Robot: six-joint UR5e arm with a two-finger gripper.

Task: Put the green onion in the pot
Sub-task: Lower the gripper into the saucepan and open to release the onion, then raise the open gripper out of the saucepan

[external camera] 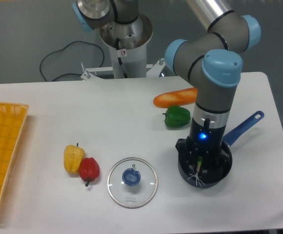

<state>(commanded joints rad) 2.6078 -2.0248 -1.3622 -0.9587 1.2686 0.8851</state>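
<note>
nearest the camera lies the glass lid [132, 182] with its blue knob, flat on the white bench [58, 112], off the pot so the mouth is free. just left of it a red pepper [89, 168] and a yellow pepper [73, 158] touch each other. to the right, the hand [200, 168] points down at a slant into the pot [222, 170], its dark fingers filling most of the mouth; it looks clenched on the green onion [199, 166], of which only a thin green sliver and the white wispy roots show between the fingers, inside the pot's rim. judging from this, the stalk is held upright so it can go down into the narrow saucepan, and letting go is what remains. the blue handle [244, 126] sticks out to the far right. further back sit a green bell pepper [176, 117] and a carrot [174, 97], well apart from an orange basket [0, 146] at the left edge.
</note>
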